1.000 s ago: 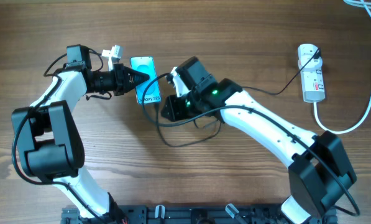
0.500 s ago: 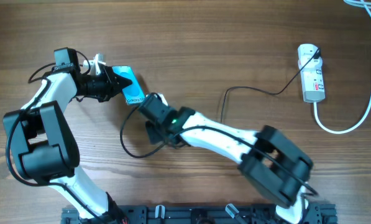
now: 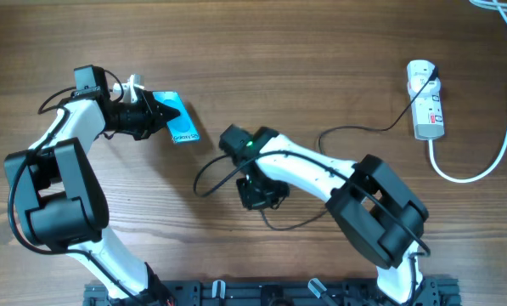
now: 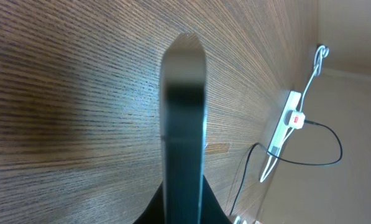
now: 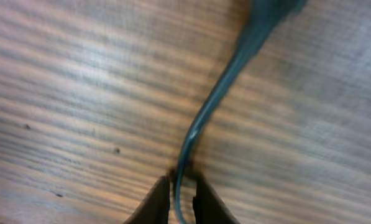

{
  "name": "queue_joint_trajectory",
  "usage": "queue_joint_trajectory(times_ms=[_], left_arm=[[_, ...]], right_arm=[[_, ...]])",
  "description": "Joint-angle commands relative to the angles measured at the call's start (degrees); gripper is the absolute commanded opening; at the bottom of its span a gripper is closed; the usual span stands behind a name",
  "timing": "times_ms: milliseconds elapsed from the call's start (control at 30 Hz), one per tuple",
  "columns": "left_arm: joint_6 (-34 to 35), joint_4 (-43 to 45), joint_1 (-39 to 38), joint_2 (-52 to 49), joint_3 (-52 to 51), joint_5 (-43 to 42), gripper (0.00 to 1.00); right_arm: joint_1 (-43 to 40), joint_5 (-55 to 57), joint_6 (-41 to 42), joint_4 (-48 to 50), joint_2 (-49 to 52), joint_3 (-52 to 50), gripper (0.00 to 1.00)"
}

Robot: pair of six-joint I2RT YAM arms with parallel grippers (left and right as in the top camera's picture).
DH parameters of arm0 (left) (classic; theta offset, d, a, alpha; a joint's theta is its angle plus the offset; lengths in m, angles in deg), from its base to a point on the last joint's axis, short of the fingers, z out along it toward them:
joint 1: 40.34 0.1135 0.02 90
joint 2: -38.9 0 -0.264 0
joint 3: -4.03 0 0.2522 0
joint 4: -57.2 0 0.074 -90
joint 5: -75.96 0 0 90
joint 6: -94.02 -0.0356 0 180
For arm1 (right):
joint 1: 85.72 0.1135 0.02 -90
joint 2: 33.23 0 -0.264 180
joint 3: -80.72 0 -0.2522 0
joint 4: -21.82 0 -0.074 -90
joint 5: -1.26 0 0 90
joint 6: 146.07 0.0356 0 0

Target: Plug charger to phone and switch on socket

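My left gripper [image 3: 157, 117] is shut on the phone [image 3: 179, 124], a turquoise handset with its free end pointing right, apart from the cable. In the left wrist view the phone [image 4: 184, 118] stands edge-on between the fingers [image 4: 184, 193]. My right gripper [image 3: 258, 194] points down at the table, its fingers [image 5: 183, 190] slightly open around the thin black charger cable [image 5: 213, 102]. The cable [image 3: 355, 130] runs from the socket [image 3: 425, 109] and loops around the right gripper. Its connector end is blurred and I cannot make it out. The socket also shows in the left wrist view [image 4: 286, 119].
The socket's thick white cord [image 3: 482, 170] curves along the right edge of the wooden table [image 3: 321, 51]. A loop of cable [image 3: 204, 180] lies left of the right gripper. The arm bases stand at the front edge.
The right gripper moved right and toward the front, away from the phone, dragging the cable. The left gripper moved left and down with the phone within the last second and has since held still.
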Motion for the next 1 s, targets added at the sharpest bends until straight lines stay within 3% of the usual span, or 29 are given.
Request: queue_joint_trajectory(times_ms=[0,133,267,500,667,767,967], left_arm=[[0.1,0.0,-0.1,0.0,-0.2,-1.2,0.04],[0.1,0.0,-0.1,0.0,-0.2,-1.2,0.04],[0.1,0.0,-0.1,0.0,-0.2,-1.2,0.04],[0.1,0.0,-0.1,0.0,-0.1,-1.2,0.04],[0.1,0.0,-0.1,0.0,-0.2,-1.2,0.04],[0.0,0.0,-0.1,0.0,-0.2,-2.1,0.04],[0.0,0.0,-0.1,0.0,-0.2,-2.1,0.04]], right_arm=[[-1.7,-2.4,-0.7,0.8,0.7,0.2,0.35],[-4.6,1.0,2.8,2.6,0.7,0.2,0.38],[-4.6,2.1,4.2,9.4,0.7,0.2,0.34],[-2.3,11.9,8.8,9.5,0.9,-0.2,0.29],[-1.9,13.8,9.9,9.1,1.0,-0.2,0.18],[-1.9,13.8,9.9,9.1,1.0,-0.2,0.06],[-2.0,12.1,11.4,9.2,1.2,-0.3,0.13]])
